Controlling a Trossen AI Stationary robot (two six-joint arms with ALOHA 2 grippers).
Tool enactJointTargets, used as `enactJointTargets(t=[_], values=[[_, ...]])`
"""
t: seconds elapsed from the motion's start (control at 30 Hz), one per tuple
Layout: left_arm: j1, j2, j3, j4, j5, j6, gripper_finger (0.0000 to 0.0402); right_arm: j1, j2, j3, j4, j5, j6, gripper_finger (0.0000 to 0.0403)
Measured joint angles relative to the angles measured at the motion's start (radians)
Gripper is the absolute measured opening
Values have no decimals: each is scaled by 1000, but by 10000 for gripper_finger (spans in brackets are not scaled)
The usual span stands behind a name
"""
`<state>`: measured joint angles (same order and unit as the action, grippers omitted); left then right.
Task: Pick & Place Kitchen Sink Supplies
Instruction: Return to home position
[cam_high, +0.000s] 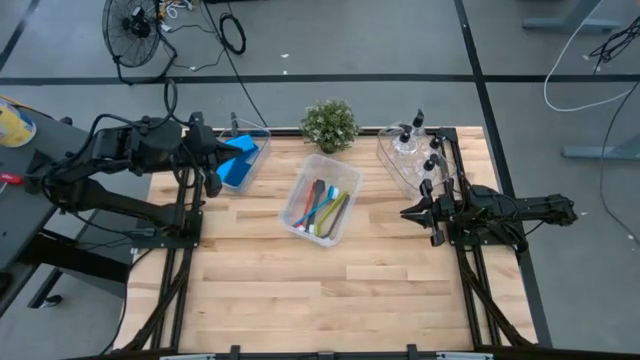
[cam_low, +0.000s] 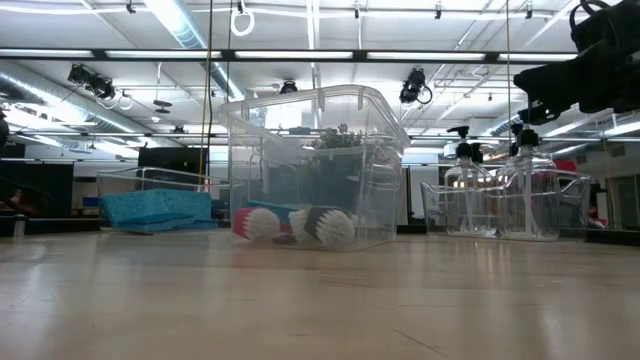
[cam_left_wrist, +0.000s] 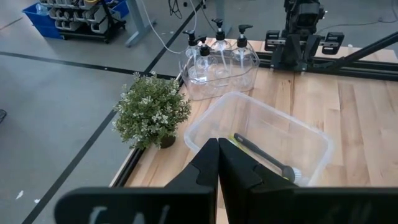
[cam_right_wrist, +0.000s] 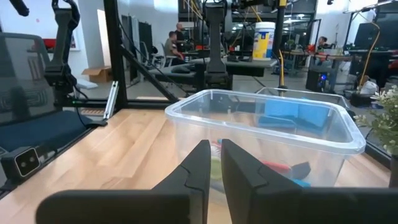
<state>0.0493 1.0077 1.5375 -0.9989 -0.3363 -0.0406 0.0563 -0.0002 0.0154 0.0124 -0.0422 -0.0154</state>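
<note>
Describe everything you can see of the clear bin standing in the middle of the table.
The middle bin is a clear, rectangular plastic tub with rounded corners and a lipped rim, open-topped and upright. It stands askew on the wooden table, touching nothing else. Inside lie long-handled brushes, red, blue, grey and yellow-green, bristle heads mostly toward one end.

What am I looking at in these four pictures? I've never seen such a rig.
This is a table robot with two dark arms. One camera looks straight down, one sits at tabletop level, one rides each wrist. On the wooden table stand three clear plastic bins: the left bin holds flat blue sponges, the middle bin thin coloured long-handled brushes, the right bin small clear pump bottles. A small green potted plant stands at the far edge. The left gripper, shut, and the right gripper, also shut, hold nothing and sit at the table's sides.
</note>
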Motion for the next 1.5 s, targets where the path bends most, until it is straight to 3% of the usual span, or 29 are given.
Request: enactJointTargets(t=[1.5], values=[[-1, -1, 0, 32, 0, -21, 16, 0, 8, 1, 1, 0, 0, 43]])
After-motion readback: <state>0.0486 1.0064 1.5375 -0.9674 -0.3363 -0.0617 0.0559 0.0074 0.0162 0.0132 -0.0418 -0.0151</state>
